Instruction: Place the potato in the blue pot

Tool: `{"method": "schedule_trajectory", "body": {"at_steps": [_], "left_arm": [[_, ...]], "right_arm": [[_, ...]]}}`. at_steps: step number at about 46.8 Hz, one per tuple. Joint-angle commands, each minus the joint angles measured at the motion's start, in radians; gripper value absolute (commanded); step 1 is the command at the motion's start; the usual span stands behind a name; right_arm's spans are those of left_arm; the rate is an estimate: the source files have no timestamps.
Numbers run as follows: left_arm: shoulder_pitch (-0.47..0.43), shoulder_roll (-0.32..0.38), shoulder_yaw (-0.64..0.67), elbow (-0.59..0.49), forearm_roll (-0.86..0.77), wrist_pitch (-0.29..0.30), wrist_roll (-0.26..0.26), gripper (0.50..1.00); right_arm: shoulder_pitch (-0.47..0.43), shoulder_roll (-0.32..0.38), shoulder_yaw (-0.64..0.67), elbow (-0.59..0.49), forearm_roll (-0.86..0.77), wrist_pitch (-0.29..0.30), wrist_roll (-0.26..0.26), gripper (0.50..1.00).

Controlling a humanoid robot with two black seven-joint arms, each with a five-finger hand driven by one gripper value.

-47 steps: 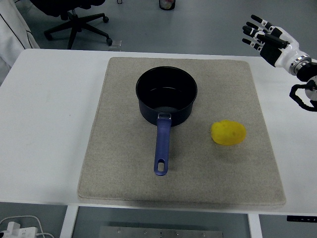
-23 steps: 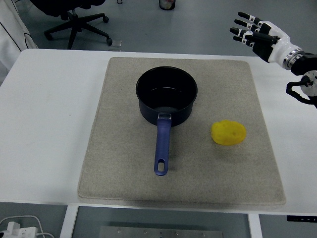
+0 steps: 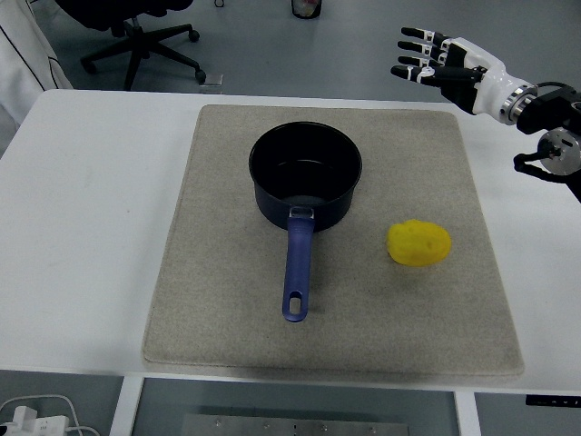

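A yellow potato (image 3: 418,242) lies on the grey mat (image 3: 227,300), to the right of the pot. The blue pot (image 3: 305,174) stands upright at the mat's middle back, empty, with its blue handle (image 3: 296,268) pointing toward the near edge. My right hand (image 3: 437,62) is open, fingers spread and pointing left, held in the air above the mat's far right corner, well behind and above the potato. It holds nothing. The left arm is out of view.
The white table (image 3: 82,227) carries the mat. An office chair base (image 3: 141,45) stands on the floor beyond the table's far left. A white cable and plug (image 3: 27,416) show below the near left edge.
My right hand has moved left, from the far right edge toward the mat's far right corner, with its fingers staying spread. The pot and potato have not moved.
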Motion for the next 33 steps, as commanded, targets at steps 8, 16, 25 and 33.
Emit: {"method": "schedule_trajectory", "body": {"at_steps": [8,16,25,33], "left_arm": [[0.000,0.000,0.000,0.000,0.000,0.000,0.000,0.996],[0.000,0.000,0.000,0.000,0.000,0.000,0.000,0.996],[0.000,0.000,0.000,0.000,0.000,0.000,0.000,0.996],[0.000,0.000,0.000,0.000,0.000,0.000,0.000,0.996]], "right_arm": [[-0.004,-0.059,-0.038,0.081,-0.085,0.022,0.000,0.928],[-0.001,-0.117,-0.054,0.141,-0.148,0.054,0.000,0.928],[-0.007,-0.152,-0.054,0.159,-0.253,0.097,0.002,0.928],[-0.010,-0.174,-0.055,0.181,-0.335,0.123,0.003,0.928]]}}
